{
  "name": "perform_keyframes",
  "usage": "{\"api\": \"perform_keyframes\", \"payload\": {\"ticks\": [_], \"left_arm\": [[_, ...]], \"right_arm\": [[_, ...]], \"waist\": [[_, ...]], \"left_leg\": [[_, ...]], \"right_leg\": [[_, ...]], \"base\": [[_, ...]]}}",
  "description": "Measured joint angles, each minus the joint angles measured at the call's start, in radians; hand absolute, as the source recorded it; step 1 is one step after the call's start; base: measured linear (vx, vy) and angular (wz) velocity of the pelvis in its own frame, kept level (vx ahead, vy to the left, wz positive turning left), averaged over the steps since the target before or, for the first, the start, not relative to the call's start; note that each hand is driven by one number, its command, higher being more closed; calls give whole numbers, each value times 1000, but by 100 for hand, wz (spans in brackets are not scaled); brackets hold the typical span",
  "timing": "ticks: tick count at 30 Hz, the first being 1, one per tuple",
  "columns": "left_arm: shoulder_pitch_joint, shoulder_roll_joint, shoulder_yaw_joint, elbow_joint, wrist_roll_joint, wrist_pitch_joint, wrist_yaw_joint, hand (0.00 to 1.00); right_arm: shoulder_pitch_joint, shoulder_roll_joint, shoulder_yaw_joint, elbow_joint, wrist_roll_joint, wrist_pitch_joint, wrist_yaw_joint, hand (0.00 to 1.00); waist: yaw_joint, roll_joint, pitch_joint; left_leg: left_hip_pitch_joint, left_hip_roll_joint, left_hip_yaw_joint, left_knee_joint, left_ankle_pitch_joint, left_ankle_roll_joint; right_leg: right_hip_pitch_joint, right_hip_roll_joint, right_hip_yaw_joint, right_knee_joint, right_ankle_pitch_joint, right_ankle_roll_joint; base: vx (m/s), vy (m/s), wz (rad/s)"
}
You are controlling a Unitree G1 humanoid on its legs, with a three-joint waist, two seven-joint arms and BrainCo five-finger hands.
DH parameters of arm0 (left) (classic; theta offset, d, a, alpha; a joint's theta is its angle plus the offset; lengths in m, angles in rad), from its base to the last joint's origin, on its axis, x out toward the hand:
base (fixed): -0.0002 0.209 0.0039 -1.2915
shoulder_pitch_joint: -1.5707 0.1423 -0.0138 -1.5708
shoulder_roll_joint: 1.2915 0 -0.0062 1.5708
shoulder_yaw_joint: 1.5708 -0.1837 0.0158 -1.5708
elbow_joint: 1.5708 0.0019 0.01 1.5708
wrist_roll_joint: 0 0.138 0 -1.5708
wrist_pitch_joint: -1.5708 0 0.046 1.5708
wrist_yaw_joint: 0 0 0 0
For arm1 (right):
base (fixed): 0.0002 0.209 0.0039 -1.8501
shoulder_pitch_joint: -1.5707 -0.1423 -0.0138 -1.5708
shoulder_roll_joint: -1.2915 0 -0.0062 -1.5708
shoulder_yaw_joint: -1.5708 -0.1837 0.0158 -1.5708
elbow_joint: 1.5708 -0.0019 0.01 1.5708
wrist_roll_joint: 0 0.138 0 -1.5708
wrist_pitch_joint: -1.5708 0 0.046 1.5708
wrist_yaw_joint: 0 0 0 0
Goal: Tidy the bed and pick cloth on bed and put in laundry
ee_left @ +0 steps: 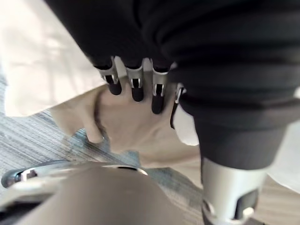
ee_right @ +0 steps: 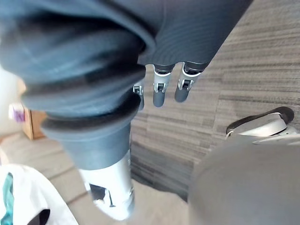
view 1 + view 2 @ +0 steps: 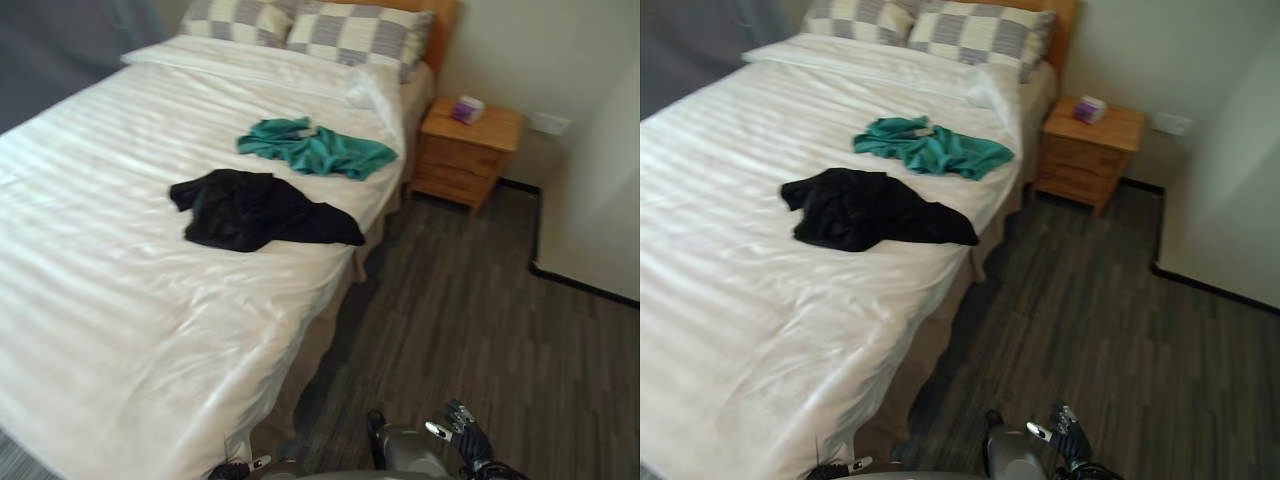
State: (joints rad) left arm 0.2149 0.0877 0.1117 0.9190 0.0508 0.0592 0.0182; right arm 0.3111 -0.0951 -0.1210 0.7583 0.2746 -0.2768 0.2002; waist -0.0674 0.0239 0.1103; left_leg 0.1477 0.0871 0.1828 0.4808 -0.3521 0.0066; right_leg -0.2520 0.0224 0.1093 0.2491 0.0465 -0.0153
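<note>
At the bottom edge of the left eye view, right of centre, the right hand [image 3: 458, 428] hangs low over the dark striped floor [image 3: 480, 320]. Its wrist view shows the fingers [image 2: 158, 93] straight and loose, holding nothing. In the left wrist view the left hand [image 1: 137, 89] points its fingers down, relaxed and empty, in front of the beige bed skirt [image 1: 136, 126] that hangs below the white cover.

The bed [image 3: 120, 340] takes up the left and centre of the frame, its white cover lightly rumpled. Near the middle of the frame a black cloth [image 3: 255, 210] lies crumpled on the cover, close to the bed's right-hand edge. Just above it in the frame, and apart from it, a teal cloth [image 3: 320, 148] lies bunched up on the cover as well. At the top, two checked pillows [image 3: 355, 35] lean against the headboard. In the upper right a wooden nightstand [image 3: 465, 150] stands beside the bed, with a small purple and white box [image 3: 467, 108] on top. A wall socket [image 3: 550, 123] sits on the wall just right of it.
</note>
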Motion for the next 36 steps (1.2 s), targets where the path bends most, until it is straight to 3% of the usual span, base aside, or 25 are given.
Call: {"api": "perform_keyframes", "payload": {"ticks": [1,2,3,4,5,6,7,8,13,19,21,22,23,25,26,27,28,29,31,32,34,36], "left_arm": [[-1,0,-10,0,-2,-2,-3,0],[-10,4,-36,-1,-32,-6,-12,0],[-26,3,-41,-1,-69,-7,-17,0],[-38,1,-41,-1,-96,-8,-18,0],[-59,-14,-42,-5,-134,-19,-18,0],[-76,-33,-43,-11,-152,-36,-19,0],[-89,-47,-48,-26,-160,-45,-21,0],[-128,-9,-109,43,-167,8,48,0],[-128,-10,-109,47,-167,7,48,0],[-123,-18,-79,71,-175,-54,52,0],[-116,-28,-60,73,-173,-78,60,0],[-116,-28,-59,73,-171,-91,75,0],[-116,-27,-39,72,-163,-105,87,0],[-100,-37,10,72,-162,-130,99,0],[-83,-34,31,64,-165,-146,99,0],[-76,-29,42,55,-162,-169,98,0],[-76,-31,48,54,-159,-178,95,0],[-73,-39,57,51,-157,-193,95,0],[-74,-46,62,51,-157,-202,96,0],[-59,-44,58,53,-159,-202,95,0],[-40,-42,57,52,-166,-209,90,0],[-38,-34,57,50,-181,-225,75,0]], "right_arm": [[2,7,-1,1,15,0,0,0],[1,23,-2,-4,31,1,11,0],[0,19,3,-13,26,1,10,0],[0,21,8,-12,18,5,1,0],[-6,26,12,-3,1,21,-13,0],[-18,18,2,-3,-13,32,-19,0],[-22,14,-3,3,-29,42,-30,0],[-120,9,-67,240,-61,22,-41,0],[-119,9,-67,241,-61,22,-41,0],[-121,10,-67,264,-17,21,-31,0],[-127,8,-70,280,5,21,-19,0],[-126,8,-77,287,20,18,-17,0],[-126,4,-90,294,30,17,-19,0],[-127,-1,-98,295,40,16,-18,0],[-130,-1,-98,291,41,11,-19,0],[-129,-7,-98,296,40,13,-17,0],[-135,-14,-98,289,40,14,-10,0],[-131,-13,-97,274,39,15,-8,0],[-143,-32,-99,279,38,22,-1,0],[-161,-34,-109,301,32,29,2,0],[-181,-29,-115,309,22,32,3,0],[-195,-9,-116,306,-13,32,4,0]], "waist": [[-6,3,-4],[-6,9,-7],[-4,12,-7],[-4,9,-7],[1,2,-6],[-3,20,3],[-22,18,7],[-30,-4,122],[-29,-3,119],[-29,1,122],[-28,6,123],[-27,20,131],[-23,17,131],[-23,32,126],[-11,26,120],[-4,38,126],[0,44,122],[10,61,124],[23,72,135],[32,69,138],[35,58,142],[41,39,141]], "left_leg": [[20,0,19,-36,-6,-9],[58,-3,85,-124,-8,-18],[79,-14,129,-172,2,-34],[87,-24,141,-186,16,-33],[77,-33,146,-177,54,-25],[79,-36,157,-200,61,-4],[104,-44,176,-243,49,16],[75,-71,114,-287,37,8],[75,-71,114,-288,37,8],[69,-61,121,-272,39,6],[61,-48,132,-265,38,5],[56,-34,155,-271,30,-8],[44,-12,188,-268,10,-30],[44,43,250,-208,-38,-110],[23,65,271,-88,-38,-121],[-57,127,271,148,-22,-100],[-135,163,221,323,48,-32],[-252,179,126,511,135,-39],[-346,151,32,630,115,-69],[-388,106,-5,620,104,-80],[-383,75,3,506,98,-71],[-397,46,59,234,93,-58]], "right_leg": [[-9,12,-6,-13,20,-12],[-27,26,-48,-21,101,-13],[-35,23,-134,-34,151,-64],[-35,23,-172,-49,185,-93],[-7,24,-186,-149,310,-83],[-29,18,-216,-60,227,-96],[-75,-10,-260,191,40,-80],[93,7,-247,78,-134,-15],[93,8,-247,73,-127,-18],[106,16,-249,25,-95,-21],[113,8,-291,3,-110,-31],[110,0,-341,8,-125,-33],[108,-2,-378,26,-132,-43],[112,18,-418,92,-164,-73],[134,9,-413,97,-199,-71],[154,34,-394,74,-226,-64],[171,50,-378,55,-228,-72],[196,62,-350,41,-233,-80],[229,74,-309,28,-231,-76],[287,78,-276,-8,-215,-79],[343,78,-253,-55,-214,-78],[419,83,-232,-119,-215,-75]], "base": [[-58,141,-99],[-101,70,-115],[-126,35,-126],[-255,-11,-120],[-250,-39,-97],[-254,-50,-76],[-105,-31,-29],[-45,-11,-3],[0,0,0],[-37,-5,-1],[-79,-22,2],[-98,-52,-10],[-93,-102,-39],[19,-119,-68],[168,-109,-92],[174,-144,-95],[210,-188,-88],[245,-179,-72],[276,-125,-69],[234,-84,-68],[273,-74,-57],[342,-49,-24]]}}
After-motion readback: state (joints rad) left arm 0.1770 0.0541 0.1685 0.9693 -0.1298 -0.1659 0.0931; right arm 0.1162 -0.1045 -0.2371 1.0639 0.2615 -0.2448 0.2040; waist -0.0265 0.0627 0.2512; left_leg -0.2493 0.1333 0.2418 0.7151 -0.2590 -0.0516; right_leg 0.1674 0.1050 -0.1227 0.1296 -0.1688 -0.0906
